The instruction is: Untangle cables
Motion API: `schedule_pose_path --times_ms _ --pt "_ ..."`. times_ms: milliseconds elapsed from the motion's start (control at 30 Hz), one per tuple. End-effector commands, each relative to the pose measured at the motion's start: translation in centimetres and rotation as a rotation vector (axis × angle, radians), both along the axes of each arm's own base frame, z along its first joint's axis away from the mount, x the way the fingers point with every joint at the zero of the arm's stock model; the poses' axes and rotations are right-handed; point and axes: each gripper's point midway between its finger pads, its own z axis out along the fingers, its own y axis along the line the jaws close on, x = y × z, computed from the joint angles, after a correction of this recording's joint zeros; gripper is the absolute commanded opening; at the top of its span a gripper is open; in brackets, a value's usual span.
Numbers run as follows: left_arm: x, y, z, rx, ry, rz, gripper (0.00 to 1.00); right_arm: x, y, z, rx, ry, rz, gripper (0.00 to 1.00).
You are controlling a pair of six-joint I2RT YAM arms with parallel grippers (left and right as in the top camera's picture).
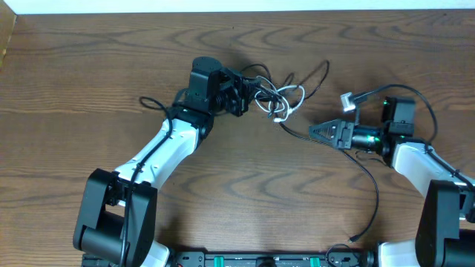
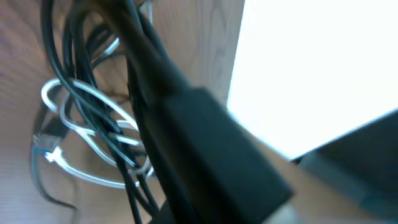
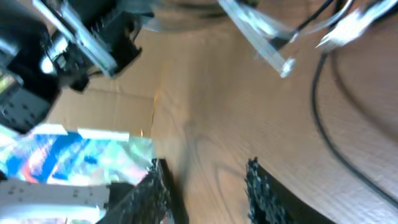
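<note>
Overhead only gives the whole layout: cables (image 1: 276,98) knotted in a loose clump touching the left gripper (image 1: 239,95) on its R side, w/ the wht cable (image 1: 282,116) looped thru the blk ones. Clump's long axis runs approx L-R, stretching away from the left gripper. One long blk cord (image 1: 371,185) leaves it diagonally, heading away from the left gripper twd the near table edge and ending there. Right gripper (image 1: 318,131) sits well R of the left gripper, tip aimed back at it, just short of the clump, w/ its own small pale wrist camera just beside. Left wrist only, blurred: blk strands (image 2: 87,106) run lengthwise into the claw, wht loops (image 2: 48,93) hang tangled round them. Claw pinched together on the cables, as far as blur allows. Right wrist only: fingers (image 3: 158,186) stand apart w/ bare wood btwn, gripping nothing. Cord and pale plug (image 3: 348,28) lie ahead, twd the left gripper. Overhead alone can't tell how wide either claw stands.
</note>
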Motion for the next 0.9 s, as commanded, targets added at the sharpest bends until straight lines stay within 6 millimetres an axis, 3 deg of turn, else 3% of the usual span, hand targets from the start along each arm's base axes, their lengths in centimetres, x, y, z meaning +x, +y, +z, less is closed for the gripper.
schedule_pose_path --times_ms 0,133,267,367,533,867 --pt "0.8 0.6 0.7 -0.142 0.14 0.162 0.08 -1.0 2.2 -0.6 -0.06 -0.107 0.089 0.45" --pt "-0.4 -0.8 1.1 -0.2 0.19 0.077 0.08 0.3 3.7 -4.1 -0.325 -0.167 0.054 0.47" --pt "-1.3 -1.5 1.3 -0.226 0.216 0.02 0.08 2.7 5.0 -4.1 -0.43 -0.273 -0.029 0.49" --pt "-2.1 -2.0 1.4 -0.24 0.242 -0.025 0.08 6.2 2.8 -4.3 -0.539 -0.262 -0.25 0.5" --pt "-2.8 -2.5 1.6 -0.258 0.258 -0.071 0.08 9.1 0.7 -3.2 -0.622 -0.354 -0.407 0.49" --pt "-3.2 -2.8 1.8 -0.276 0.275 -0.096 0.08 9.4 0.9 -3.1 -0.652 -0.394 -0.412 0.5"
